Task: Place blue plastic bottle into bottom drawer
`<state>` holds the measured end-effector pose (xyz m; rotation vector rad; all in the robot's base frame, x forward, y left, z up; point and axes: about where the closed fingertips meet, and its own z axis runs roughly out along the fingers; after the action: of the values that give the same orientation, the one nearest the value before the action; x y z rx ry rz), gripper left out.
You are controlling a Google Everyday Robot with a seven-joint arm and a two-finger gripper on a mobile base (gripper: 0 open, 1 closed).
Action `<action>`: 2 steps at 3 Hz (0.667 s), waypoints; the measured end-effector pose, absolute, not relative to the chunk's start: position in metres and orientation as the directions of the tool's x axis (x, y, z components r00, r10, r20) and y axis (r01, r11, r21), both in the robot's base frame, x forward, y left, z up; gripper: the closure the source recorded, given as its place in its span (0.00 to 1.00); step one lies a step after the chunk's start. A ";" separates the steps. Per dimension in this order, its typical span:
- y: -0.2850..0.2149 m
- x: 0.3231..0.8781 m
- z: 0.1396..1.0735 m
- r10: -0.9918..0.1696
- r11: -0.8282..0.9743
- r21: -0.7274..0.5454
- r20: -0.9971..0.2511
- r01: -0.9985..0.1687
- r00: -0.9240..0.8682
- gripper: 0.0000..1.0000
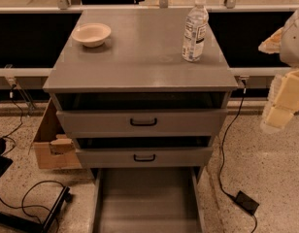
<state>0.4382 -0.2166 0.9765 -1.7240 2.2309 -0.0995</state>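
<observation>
The blue plastic bottle (194,30) stands upright on the right side of the grey cabinet top (140,57); it is clear, with a white cap and a white-and-bluish label. The bottom drawer (147,200) is pulled out toward me at floor level, a shallow grey tray with nothing in it. My gripper (281,98) hangs at the far right edge of the view, beside the cabinet's right side, below and to the right of the bottle and well apart from it. It holds nothing that I can see.
A cream bowl (91,34) sits on the cabinet top at the left. The two upper drawers with black handles (143,122) are slightly ajar. A cardboard box (50,144) stands left of the cabinet. Cables and a black power adapter (246,202) lie on the floor.
</observation>
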 end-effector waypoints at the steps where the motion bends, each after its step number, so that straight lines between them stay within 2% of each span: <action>1: -0.217 0.438 0.977 -0.953 0.270 -0.247 -0.207 -0.931 -0.221 0.00; 2: -0.219 0.450 0.975 -0.918 0.324 -0.252 -0.316 -0.912 -0.239 0.00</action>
<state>0.4505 -0.2192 0.9750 -1.6194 2.1922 -0.0210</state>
